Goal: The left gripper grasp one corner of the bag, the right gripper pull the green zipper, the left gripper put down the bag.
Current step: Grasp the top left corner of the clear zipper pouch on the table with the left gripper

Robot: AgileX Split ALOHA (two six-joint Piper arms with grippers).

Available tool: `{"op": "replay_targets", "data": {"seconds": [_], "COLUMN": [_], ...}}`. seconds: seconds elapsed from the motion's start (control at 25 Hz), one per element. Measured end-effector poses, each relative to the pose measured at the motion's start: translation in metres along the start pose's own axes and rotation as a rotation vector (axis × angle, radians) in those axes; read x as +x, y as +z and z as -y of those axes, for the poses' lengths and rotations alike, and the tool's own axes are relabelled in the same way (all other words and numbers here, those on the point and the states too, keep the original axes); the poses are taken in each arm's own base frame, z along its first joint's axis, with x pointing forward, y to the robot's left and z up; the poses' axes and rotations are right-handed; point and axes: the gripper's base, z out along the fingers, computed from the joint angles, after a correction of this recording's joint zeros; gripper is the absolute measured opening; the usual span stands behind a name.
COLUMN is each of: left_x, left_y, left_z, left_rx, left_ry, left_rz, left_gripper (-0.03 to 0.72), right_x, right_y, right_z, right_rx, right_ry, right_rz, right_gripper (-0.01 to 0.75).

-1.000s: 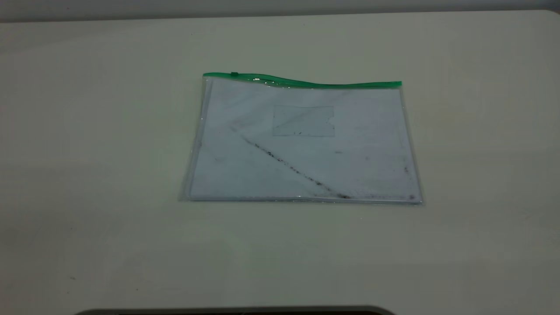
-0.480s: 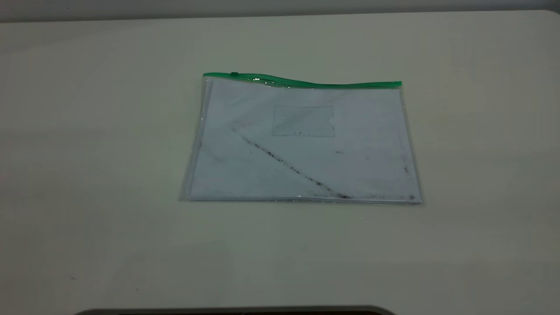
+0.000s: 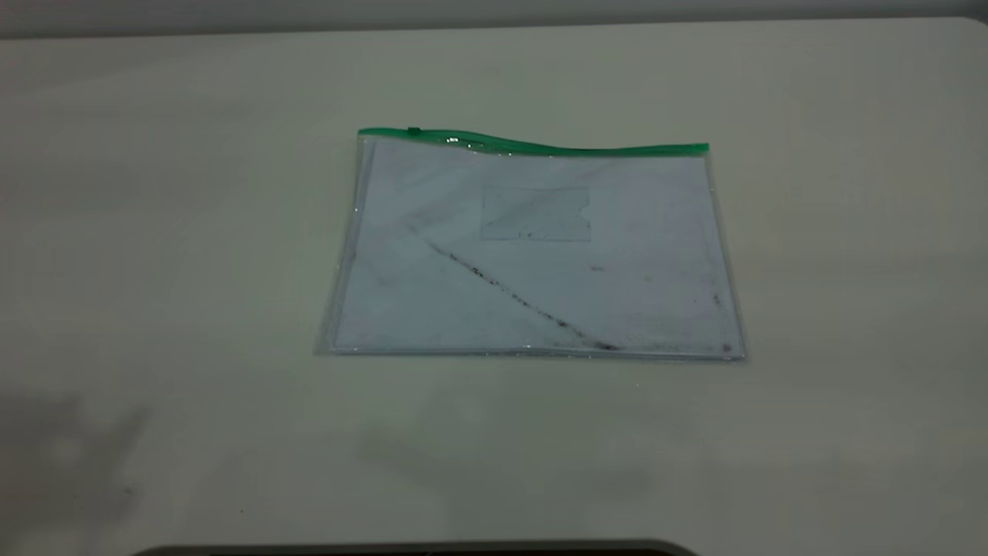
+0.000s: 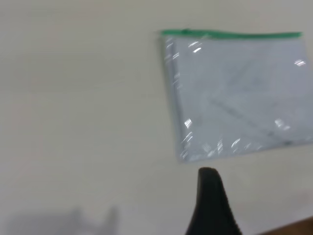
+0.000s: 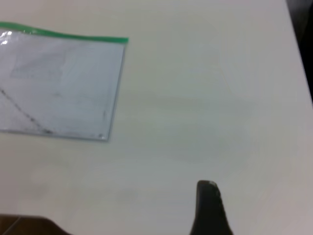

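Clear plastic, the bag (image 3: 532, 247) lies flat mid-table, untouched; the left gripper (image 4: 211, 203) hangs well short with its jaws open, and should judge its approach low onto the corner (image 3: 363, 136) beside the green zipper (image 3: 532, 144).

In the left wrist view, the bag (image 4: 237, 93) lies flat on the pale table (image 4: 78, 107). It is a clear pouch with a white sheet inside, and small bright reflections sit on the plastic. The green zipper (image 4: 230, 34) runs along the far edge of the bag, at 12 o'clock from its middle. The corner (image 4: 163, 33) with the end of the green strip is at about 10 o'clock from the bag's middle. One black tapered finger of the left gripper (image 4: 211, 205) stands at 6 o'clock from the bag, near its plain edge but not touching it. A faint grey shadow (image 4: 73, 220) lies on the table, well apart from the bag.
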Motion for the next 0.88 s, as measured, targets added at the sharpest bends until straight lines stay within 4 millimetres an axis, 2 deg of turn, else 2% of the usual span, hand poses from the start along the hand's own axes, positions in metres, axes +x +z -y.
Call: {"op": "replay_targets", "data": {"seconds": [0.28, 0.44, 0.64, 0.88], "left_x": [-0.044, -0.057, -0.059, -0.045], "left_y": [0.075, 0.121, 0.178, 0.248], "left_z": [-0.032, -0.055, -0.082, -0.11], "left_rx": [0.108, 0.115, 0.144, 0.181], "left_ry": [-0.04, -0.039, -0.078, -0.089], "left_rz": [0.013, -0.005, -0.046, -0.104], "left_gripper": [0.573, 0.573, 0.573, 0.573], "right_x": [-0.029, -0.044, -0.059, -0.066], "right_y": [0.015, 0.027, 0.045, 0.067], "right_z": [0.002, 0.004, 0.006, 0.007], "right_rx": [-0.002, -0.002, -0.001, -0.007], "right_ry": [0.01, 0.008, -0.012, -0.036], "right_rz": [-0.027, -0.061, -0.09, -0.159], "right_gripper": [0.561, 0.561, 0.561, 0.561]}}
